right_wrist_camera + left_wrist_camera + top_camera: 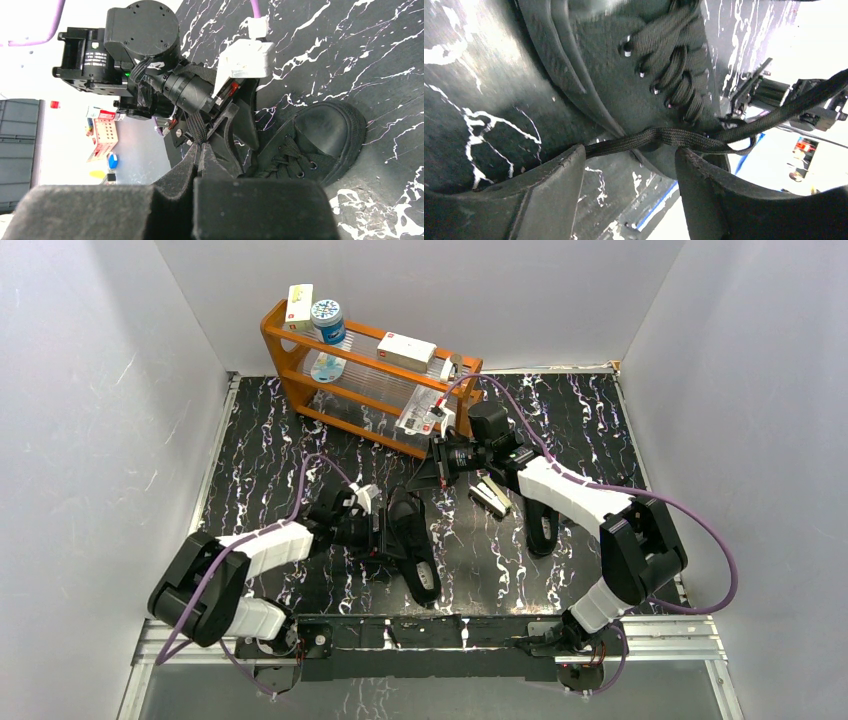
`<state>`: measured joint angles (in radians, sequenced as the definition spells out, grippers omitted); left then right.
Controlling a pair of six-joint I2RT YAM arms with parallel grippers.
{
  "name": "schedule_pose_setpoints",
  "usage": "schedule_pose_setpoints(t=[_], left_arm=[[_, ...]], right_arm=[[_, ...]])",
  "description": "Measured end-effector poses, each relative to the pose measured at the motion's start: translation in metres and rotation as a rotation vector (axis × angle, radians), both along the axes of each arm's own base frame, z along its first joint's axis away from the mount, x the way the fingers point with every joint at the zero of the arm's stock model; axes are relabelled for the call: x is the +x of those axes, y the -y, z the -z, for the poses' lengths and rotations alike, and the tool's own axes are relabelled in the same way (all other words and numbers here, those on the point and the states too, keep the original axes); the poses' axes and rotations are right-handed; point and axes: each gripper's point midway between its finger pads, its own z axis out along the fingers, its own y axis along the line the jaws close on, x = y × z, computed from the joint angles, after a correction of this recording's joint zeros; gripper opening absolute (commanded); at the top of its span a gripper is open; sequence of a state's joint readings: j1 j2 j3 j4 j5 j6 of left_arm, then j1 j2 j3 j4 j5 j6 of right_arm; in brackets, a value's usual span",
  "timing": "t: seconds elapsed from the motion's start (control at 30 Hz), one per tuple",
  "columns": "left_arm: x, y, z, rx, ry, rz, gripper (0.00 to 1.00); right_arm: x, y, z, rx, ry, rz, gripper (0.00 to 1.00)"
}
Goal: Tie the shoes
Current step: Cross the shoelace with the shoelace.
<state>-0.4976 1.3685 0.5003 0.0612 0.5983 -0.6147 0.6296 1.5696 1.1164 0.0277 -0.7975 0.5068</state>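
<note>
on the left half of the black marbled surface (260, 470), the left gripper (629, 151) reaches in from the near left corner towards the middle and sits low against the left side of one of the shoes (420, 560). its jaws stand well apart and clamp nothing. a flat black lace (664, 136) stretches across the gap from one fingertip to the other, just below the eyelets of that shoe's upper. towards the far left corner stands a wooden shelf (300, 390) holding small boxes and a round tin. the laced shoe lies near the middle of the surface, a little towards the near edge, with its length running from far to near. beyond it, towards the far edge and close to the shelf's right end, the right gripper (200, 156) points leftward. its fingers (182, 170) are pressed tight together, pinching a strand of lace between their tips. the strand rises out of the pinch towards the left arm's wrist, just above it in the right wrist view. right of the first shoe, a small white-and-black striped box (490, 497) lies flat beside the right arm. the second shoe (541, 532) lies right of the middle, well apart from its mate, partly hidden under the right arm's forearm. neither gripper touches it.
</note>
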Motion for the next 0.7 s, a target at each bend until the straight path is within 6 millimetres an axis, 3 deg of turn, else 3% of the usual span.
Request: schedule_pose_setpoints(t=[0.4,0.5,0.6,0.7], left_arm=[[-0.049,-0.006,-0.011,-0.1,-0.134,-0.106,0.52],[-0.051,-0.004,-0.009,-0.109,-0.158,-0.12,0.51],[-0.051,-0.003,-0.003,-0.088,-0.174,-0.111,0.36],[-0.045,-0.003,0.002,-0.029,-0.179,-0.1,0.39]], right_arm=[[0.001,-0.003,-0.008,0.032,0.001,0.001,0.0],[0.001,-0.004,-0.01,0.04,-0.003,-0.002,0.0],[0.001,-0.004,-0.01,0.04,-0.007,-0.002,0.0],[0.0,-0.004,-0.01,0.04,-0.013,0.0,0.0]])
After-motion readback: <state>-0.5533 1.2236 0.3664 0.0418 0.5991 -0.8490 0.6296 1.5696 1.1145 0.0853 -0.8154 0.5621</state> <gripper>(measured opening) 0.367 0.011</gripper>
